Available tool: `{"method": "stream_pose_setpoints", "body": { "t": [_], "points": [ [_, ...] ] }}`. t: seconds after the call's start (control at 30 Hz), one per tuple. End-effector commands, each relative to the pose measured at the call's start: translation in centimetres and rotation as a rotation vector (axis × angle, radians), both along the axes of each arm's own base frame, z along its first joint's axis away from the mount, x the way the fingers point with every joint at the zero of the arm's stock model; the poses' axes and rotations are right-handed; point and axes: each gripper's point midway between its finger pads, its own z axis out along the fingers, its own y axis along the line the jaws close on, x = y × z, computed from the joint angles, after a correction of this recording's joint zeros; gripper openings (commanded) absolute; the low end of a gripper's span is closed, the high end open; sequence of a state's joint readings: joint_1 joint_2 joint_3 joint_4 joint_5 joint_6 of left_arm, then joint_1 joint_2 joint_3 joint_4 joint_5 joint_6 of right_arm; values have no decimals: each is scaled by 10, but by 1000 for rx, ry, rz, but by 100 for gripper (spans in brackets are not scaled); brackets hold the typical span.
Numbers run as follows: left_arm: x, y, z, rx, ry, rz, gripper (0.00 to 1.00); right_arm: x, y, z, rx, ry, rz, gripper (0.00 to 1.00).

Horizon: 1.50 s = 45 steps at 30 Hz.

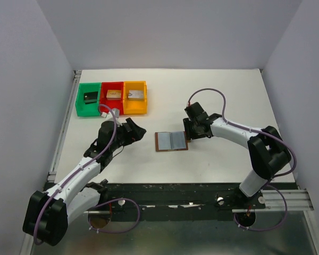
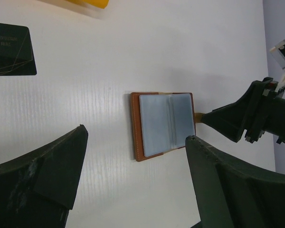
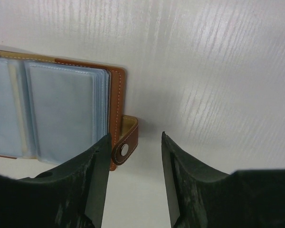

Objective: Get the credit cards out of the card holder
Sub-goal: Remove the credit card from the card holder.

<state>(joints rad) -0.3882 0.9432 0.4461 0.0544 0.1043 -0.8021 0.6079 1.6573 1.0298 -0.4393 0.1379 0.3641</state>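
Observation:
The brown card holder lies open and flat on the white table, its pale blue-grey sleeves facing up. It also shows in the left wrist view and the right wrist view. My right gripper is open at the holder's right edge; in its own view the jaws stand either side of the snap strap without gripping it. My left gripper is open and empty, left of the holder. A black credit card lies flat on the table. A gold-tan card lies in the red bin and a grey card in the orange bin.
Green, red and orange plastic bins stand in a row at the back left, each with a card inside. The orange bin's corner shows in the left wrist view. Grey walls enclose the table.

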Motion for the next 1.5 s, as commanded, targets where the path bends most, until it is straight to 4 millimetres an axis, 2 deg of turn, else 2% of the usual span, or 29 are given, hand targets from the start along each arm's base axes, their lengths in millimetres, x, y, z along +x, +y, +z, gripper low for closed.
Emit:
{"method": "stream_pose_setpoints", "body": {
  "t": [0.0,0.2,0.3,0.37,0.43,0.47,0.57,0.67,0.8,0.9,1.0,1.3,1.47],
  "points": [
    [2,-10,19,-41,-54,-42,96,1,-5,-6,-48,30,-1,52],
    [1,-11,16,-43,-41,-49,94,0,-5,-15,-58,53,5,42],
    [0,-14,15,-49,-35,-64,94,3,-6,-17,-62,46,7,23],
    [0,-18,15,-36,-25,-84,94,4,-6,-13,-53,21,12,9],
    [1,-22,15,3,2,-94,96,3,-4,-4,-20,-10,31,0],
    [4,-25,18,23,2,-103,97,0,1,1,13,-23,61,0],
    [1,-30,8,87,68,-113,99,-11,9,20,103,-66,125,0],
    [4,-38,5,82,104,-123,99,-27,16,32,180,-75,192,0],
    [4,-57,1,5,116,-190,99,-41,19,38,231,-66,234,0],
    [3,-79,8,-120,44,-274,99,-47,19,39,246,-66,249,0],
    [-2,-96,-1,-126,64,-358,99,-49,18,39,250,-73,258,0],
    [-11,-137,-21,12,116,-519,79,-47,23,43,286,-89,263,0],
    [-10,-149,-29,66,139,-566,75,-49,36,62,371,-111,298,0]
  ]
}}
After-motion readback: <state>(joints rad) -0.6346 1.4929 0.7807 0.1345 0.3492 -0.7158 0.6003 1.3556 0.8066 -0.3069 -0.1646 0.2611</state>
